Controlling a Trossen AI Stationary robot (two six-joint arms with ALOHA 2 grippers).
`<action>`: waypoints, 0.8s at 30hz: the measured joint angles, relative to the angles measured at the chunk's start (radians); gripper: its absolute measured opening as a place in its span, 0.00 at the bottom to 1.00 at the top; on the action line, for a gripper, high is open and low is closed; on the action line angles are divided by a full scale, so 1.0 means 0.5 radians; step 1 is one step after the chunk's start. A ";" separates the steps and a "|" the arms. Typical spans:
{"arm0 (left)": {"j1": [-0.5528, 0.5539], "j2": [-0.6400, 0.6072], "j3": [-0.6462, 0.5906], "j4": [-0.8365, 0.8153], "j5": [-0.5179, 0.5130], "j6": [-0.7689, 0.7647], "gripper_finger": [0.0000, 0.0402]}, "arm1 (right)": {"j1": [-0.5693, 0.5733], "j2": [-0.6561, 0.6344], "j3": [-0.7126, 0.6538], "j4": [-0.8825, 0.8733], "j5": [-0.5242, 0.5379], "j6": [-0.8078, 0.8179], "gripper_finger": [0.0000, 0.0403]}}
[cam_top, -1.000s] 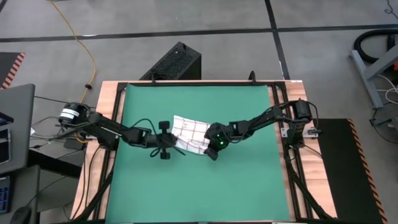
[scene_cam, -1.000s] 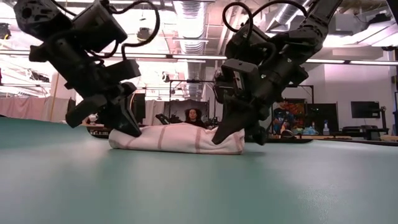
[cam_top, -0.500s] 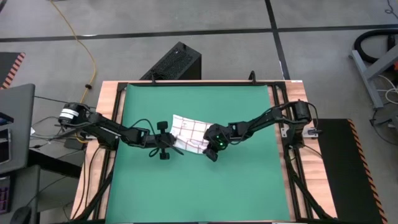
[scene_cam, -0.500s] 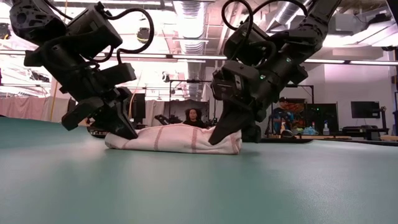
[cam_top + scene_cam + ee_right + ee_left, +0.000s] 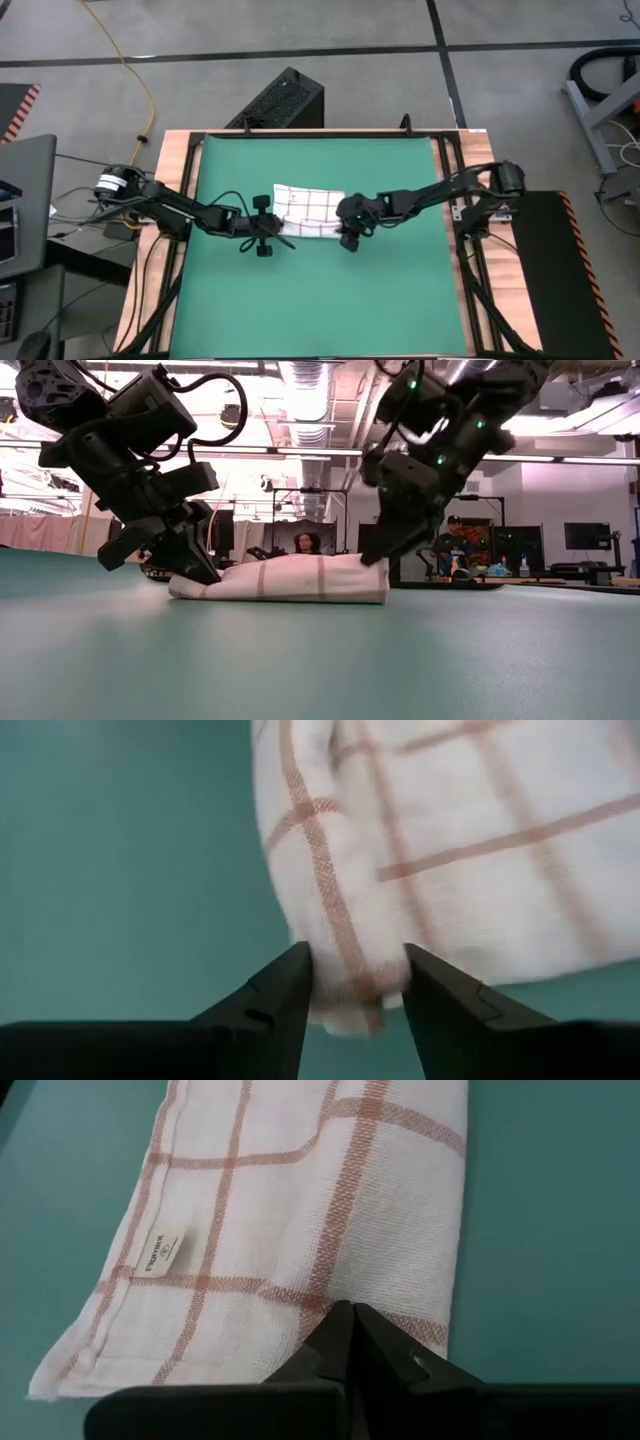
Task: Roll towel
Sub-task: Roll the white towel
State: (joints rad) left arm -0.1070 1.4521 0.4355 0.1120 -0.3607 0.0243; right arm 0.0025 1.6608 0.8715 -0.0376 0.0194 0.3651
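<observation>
fingers [image 5: 290,990] straddle the towel [image 5: 308,213] on the green mat [image 5: 400,290].

one towel [image 5: 308,212], one mat [image 5: 400,290], two grippers.

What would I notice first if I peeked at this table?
A white checked towel, folded into a soft bundle, lies in the middle of the big green mat. Two dark robot arms lean in from both sides: the left hand pressed shut at one end, the right hand open around the other end.

White towel [image 5: 308,211] with thin red check grid, folded into a low bundle, mid-mat
</observation>
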 joint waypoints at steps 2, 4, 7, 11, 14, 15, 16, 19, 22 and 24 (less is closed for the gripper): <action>0.000 0.001 0.000 0.004 0.001 0.011 0.00 | 0.001 -0.067 0.000 -0.023 0.114 -0.121 0.43; 0.000 0.001 0.000 0.008 0.003 0.011 0.00 | 0.025 -0.123 0.001 0.015 0.184 -0.284 0.42; 0.000 0.001 0.000 0.010 0.004 -0.002 0.00 | 0.094 -0.178 0.004 0.093 0.307 -0.517 0.37; 0.000 0.001 0.000 0.014 0.017 -0.025 0.00 | 0.204 -0.167 -0.067 0.404 0.280 -0.667 0.29; 0.000 0.002 -0.001 0.016 0.020 -0.031 0.00 | 0.307 -0.090 -0.153 0.746 0.297 -0.736 0.22; 0.000 0.002 0.000 0.016 0.025 -0.032 0.00 | 0.330 -0.055 -0.173 0.795 0.318 -0.748 0.19; 0.000 0.002 0.000 0.016 0.026 -0.032 0.00 | 0.343 -0.026 -0.188 0.833 0.331 -0.748 0.17; 0.000 0.002 -0.001 0.020 0.031 -0.036 0.00 | 0.328 0.070 -0.198 0.871 0.333 -0.748 0.12; 0.000 0.002 -0.001 0.019 0.034 -0.043 0.00 | 0.282 0.142 -0.197 0.878 0.338 -0.748 0.09; 0.000 0.002 -0.001 0.019 0.036 -0.050 0.00 | 0.237 0.177 -0.197 0.881 0.332 -0.738 0.08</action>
State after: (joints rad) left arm -0.1070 1.4528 0.4351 0.1217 -0.3429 -0.0010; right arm 0.1210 1.7496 0.7731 0.4031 0.1853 -0.0040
